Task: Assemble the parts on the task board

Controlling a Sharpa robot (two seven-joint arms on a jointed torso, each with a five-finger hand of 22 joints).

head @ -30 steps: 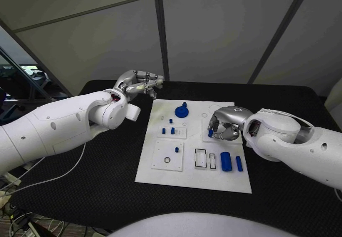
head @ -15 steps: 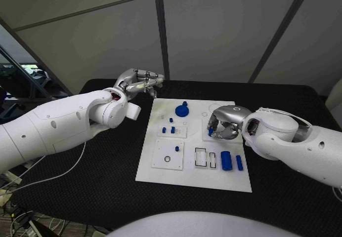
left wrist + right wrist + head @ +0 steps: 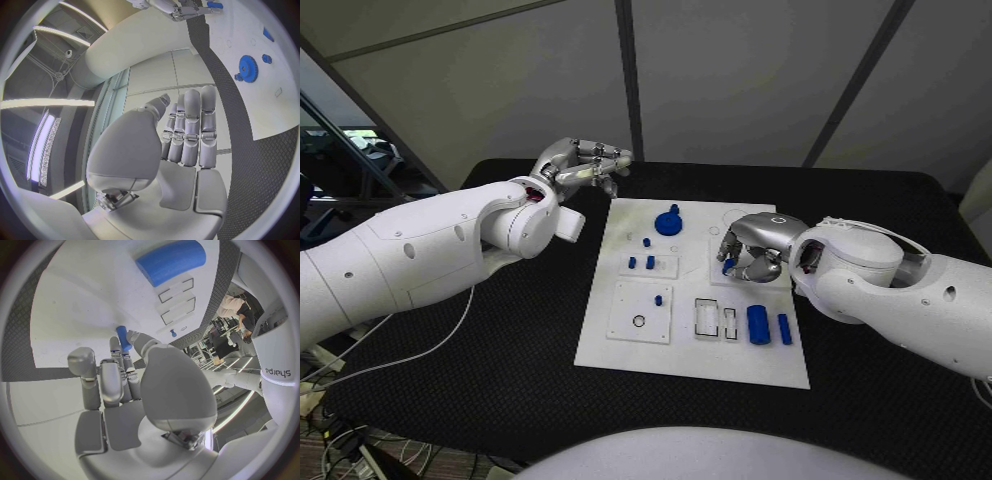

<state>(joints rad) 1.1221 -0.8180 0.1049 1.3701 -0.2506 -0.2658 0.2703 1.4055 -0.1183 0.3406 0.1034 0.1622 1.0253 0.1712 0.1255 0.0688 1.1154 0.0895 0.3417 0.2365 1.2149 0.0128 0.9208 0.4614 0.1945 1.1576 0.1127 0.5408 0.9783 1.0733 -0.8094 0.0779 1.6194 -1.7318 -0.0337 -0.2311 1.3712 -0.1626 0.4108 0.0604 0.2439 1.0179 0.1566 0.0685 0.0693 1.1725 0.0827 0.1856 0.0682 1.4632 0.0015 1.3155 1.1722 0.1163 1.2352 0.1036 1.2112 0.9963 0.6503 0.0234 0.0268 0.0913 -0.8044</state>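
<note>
The white task board [image 3: 697, 352] lies in the middle of the black table. My right hand [image 3: 751, 252] hovers low over the board's right middle and pinches a small blue peg [image 3: 727, 267] between thumb and finger; the right wrist view shows the peg [image 3: 124, 337] at the fingertips, just above the board [image 3: 81, 300]. My left hand [image 3: 584, 166] is raised beyond the board's far left corner and holds nothing, its fingers [image 3: 190, 130] loosely together. A blue gear [image 3: 669, 224] sits at the board's far end.
Small blue pegs [image 3: 640, 264] stand in a raised square left of the right hand, and another peg [image 3: 658, 301] nearer me. A blue cylinder [image 3: 757, 326] and a blue bar [image 3: 783, 330] lie beside two rectangular slots [image 3: 717, 322]. Black table [image 3: 473, 380] surrounds the board.
The right hand has not moved, with the peg still pinched. The left hand has stayed where it was.
</note>
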